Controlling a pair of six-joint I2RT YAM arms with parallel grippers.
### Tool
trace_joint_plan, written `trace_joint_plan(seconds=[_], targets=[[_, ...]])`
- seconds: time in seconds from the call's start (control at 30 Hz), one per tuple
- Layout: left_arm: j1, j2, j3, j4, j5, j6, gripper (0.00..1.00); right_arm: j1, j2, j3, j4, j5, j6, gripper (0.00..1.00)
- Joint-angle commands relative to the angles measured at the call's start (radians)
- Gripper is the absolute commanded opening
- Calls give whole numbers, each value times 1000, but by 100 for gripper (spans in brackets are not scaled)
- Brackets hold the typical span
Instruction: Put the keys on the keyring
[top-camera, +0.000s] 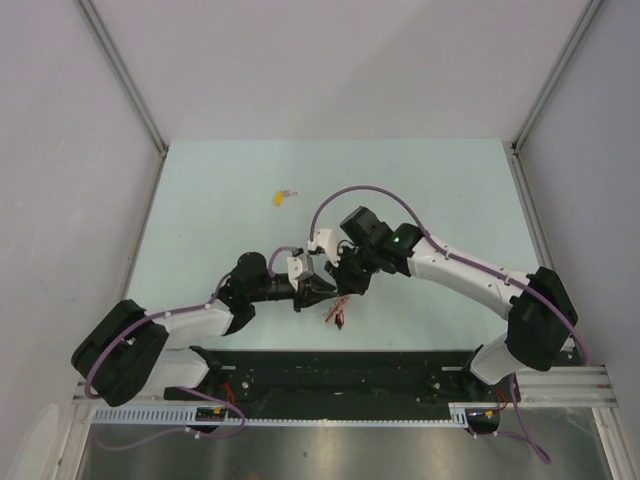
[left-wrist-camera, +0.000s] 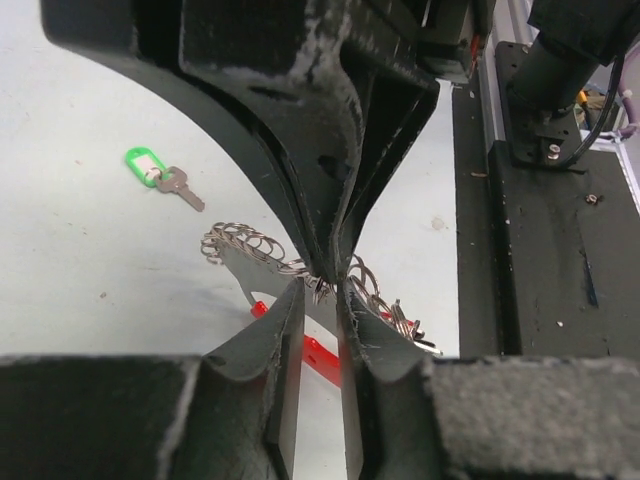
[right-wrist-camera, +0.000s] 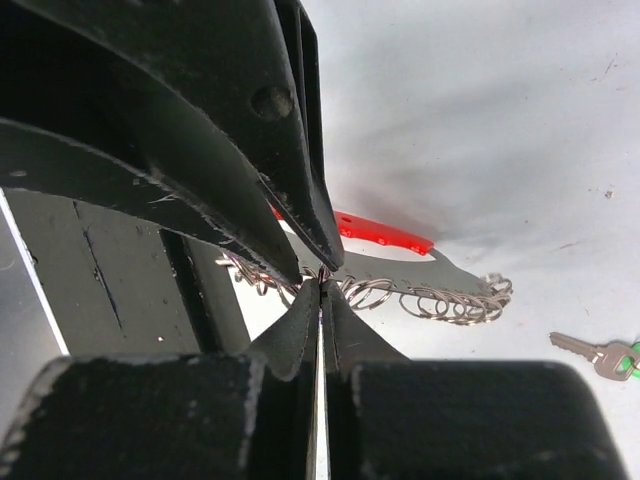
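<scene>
The left tool (left-wrist-camera: 320, 295) has its two fingers drawn nearly together, with only a thin slit between them, and its tips are closing on a link of the chain (left-wrist-camera: 240, 245) that is part of the keyring (left-wrist-camera: 372, 292). The right tool (right-wrist-camera: 320, 285) meets it tip to tip from the opposite side. Its fingers are pressed flat together and they pinch the same chain at almost the same place, but only the right tool holds the keyring. From this spot the chain runs out to both sides of the tips in small silver loops, and it hangs above the pale bench (top-camera: 450, 190). The red band (left-wrist-camera: 320, 352) of the keyring lies just under and behind the tips of the left tool, partly hidden by its fingers. In the top view the small red and black tags (top-camera: 336, 312) show just at the near side of the two tools. On the right of the left tool there is the black base (left-wrist-camera: 540, 250) of the arms. The green key (left-wrist-camera: 165, 178) lies flat on the bench to the left of the left tool and a little beyond the chain, apart from it. The yellow key (top-camera: 283, 196) lies much farther, well beyond both tools toward the far side of the bench, and it touches nothing.
</scene>
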Motion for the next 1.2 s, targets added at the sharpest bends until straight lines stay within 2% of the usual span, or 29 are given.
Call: trace_joint_plan(seconds=[0.0,0.23,0.43,0.5,0.57,0.6,0.73,0.83,0.9,1.03,1.1,1.13,1.17], targets=[[-8,20,38,35,44,-2,22,7,-58,-2,52,-26,-15,0],[-9,22,51,-8,33,18,19,8,-81,-11,67,-38,-15,0],[-9,13,54,-1,36,3,8,13,-87,-22,73,-51,-17,0],[-9,6,46,25,33,-15,1,14,-91,-28,81,-54,-12,0],[-9,-1,40,56,23,-34,0,13,-96,-42,92,-57,-3,0],[-9,-6,31,65,13,-40,0,13,-104,-48,104,-55,3,2],[-9,-27,-1,133,-33,-83,0,11,-150,-80,150,-35,44,26],[-9,-47,-26,185,-65,-116,0,1,-209,-110,201,-15,75,37],[-9,-64,-38,205,-94,-132,1,-9,-242,-137,248,3,116,40],[-9,-151,-61,225,-181,-153,0,-70,-338,-217,363,32,207,54],[-4,-203,-75,207,-212,-138,1,-119,-418,-284,495,-17,327,57],[-4,-233,-86,176,-271,-144,0,-160,-447,-386,567,-26,377,60],[-4,-291,-121,177,-281,-140,0,-180,-500,-447,707,-26,409,63]])
